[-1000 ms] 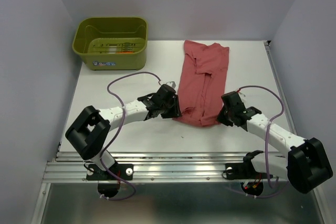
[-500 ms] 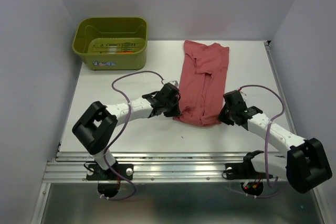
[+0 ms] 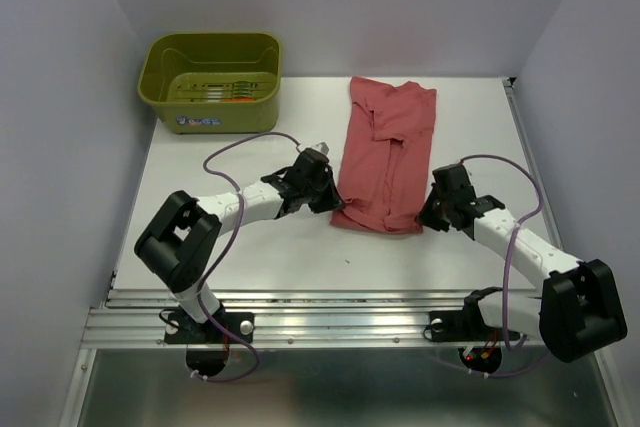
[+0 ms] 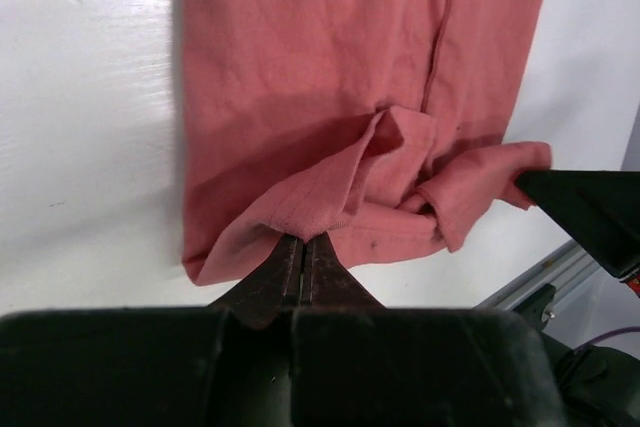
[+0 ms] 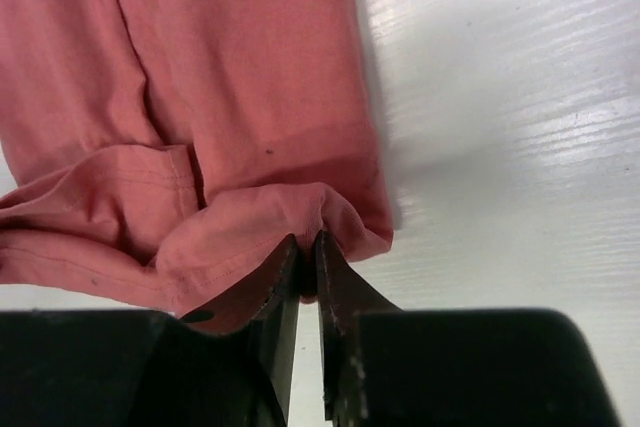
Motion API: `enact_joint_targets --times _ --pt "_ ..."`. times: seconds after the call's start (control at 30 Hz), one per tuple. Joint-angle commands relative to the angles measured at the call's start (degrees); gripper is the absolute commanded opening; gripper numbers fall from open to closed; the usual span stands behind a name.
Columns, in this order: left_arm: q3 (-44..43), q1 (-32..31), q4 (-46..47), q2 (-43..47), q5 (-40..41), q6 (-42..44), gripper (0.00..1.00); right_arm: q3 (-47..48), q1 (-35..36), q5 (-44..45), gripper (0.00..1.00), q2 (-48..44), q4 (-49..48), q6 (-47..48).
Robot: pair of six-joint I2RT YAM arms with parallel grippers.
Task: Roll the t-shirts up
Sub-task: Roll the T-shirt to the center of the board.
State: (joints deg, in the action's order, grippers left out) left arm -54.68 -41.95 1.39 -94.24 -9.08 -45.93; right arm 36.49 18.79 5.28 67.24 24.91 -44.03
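A dusty brick-red t-shirt [image 3: 385, 142] lies folded into a long strip down the table's middle. Its near end is bunched into a loose fold. My left gripper [image 3: 331, 205] is shut on the left corner of that near end. In the left wrist view the t-shirt [image 4: 320, 77] rises off the table where the left gripper [image 4: 303, 240] pinches it. My right gripper [image 3: 427, 215] holds the right corner. In the right wrist view the right gripper [image 5: 308, 239] has cloth of the t-shirt [image 5: 230, 77] nipped between its nearly closed tips.
An olive-green tub [image 3: 210, 97] stands at the far left corner, with small orange items inside that are too small to make out. White walls close in on both sides. The metal rail [image 3: 330, 312] runs along the near edge.
My left gripper has closed on the shirt's near left corner. Both grippers have crept slightly away from the rail, and the near hem has lifted and bunched.
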Motion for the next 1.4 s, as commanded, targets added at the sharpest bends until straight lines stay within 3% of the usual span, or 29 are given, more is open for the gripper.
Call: enact_joint_targets --times 0.0,0.1,0.13,0.37,0.53,0.7,1.1,1.37 --pt "0.1 0.3 5.2 -0.1 -2.5 -1.4 0.00 3.7 -1.6 -2.9 0.20 0.5 -2.6 2.3" --pt "-0.7 0.6 6.5 -1.6 -2.9 -2.0 0.00 4.4 -2.2 -4.8 0.30 0.7 -2.6 2.6" --pt "-0.9 0.7 6.8 -2.1 -3.3 -2.2 0.00 4.5 -2.7 -5.8 0.38 0.7 -2.7 2.6" --pt "-1.9 1.4 7.6 -4.6 -3.7 -2.8 0.00 4.1 -3.2 -8.6 0.46 0.9 -2.8 2.5" --pt "-0.3 2.3 8.1 -4.6 -3.7 -3.8 0.00 3.1 -4.5 -10.5 0.76 -0.9 -3.1 2.0" --pt "0.1 2.5 8.5 -4.6 -3.7 -3.9 0.00 1.8 -5.0 -12.2 0.91 -3.0 -2.9 1.5" --pt "0.4 2.5 8.6 -4.9 -3.5 -3.9 0.00 -8.5 -5.0 -22.9 0.92 -6.9 -10.2 -4.7" --pt "0.5 2.5 8.8 -4.9 -3.3 -4.1 0.00 -8.3 -5.0 -28.9 0.93 -3.9 -15.9 -5.1"
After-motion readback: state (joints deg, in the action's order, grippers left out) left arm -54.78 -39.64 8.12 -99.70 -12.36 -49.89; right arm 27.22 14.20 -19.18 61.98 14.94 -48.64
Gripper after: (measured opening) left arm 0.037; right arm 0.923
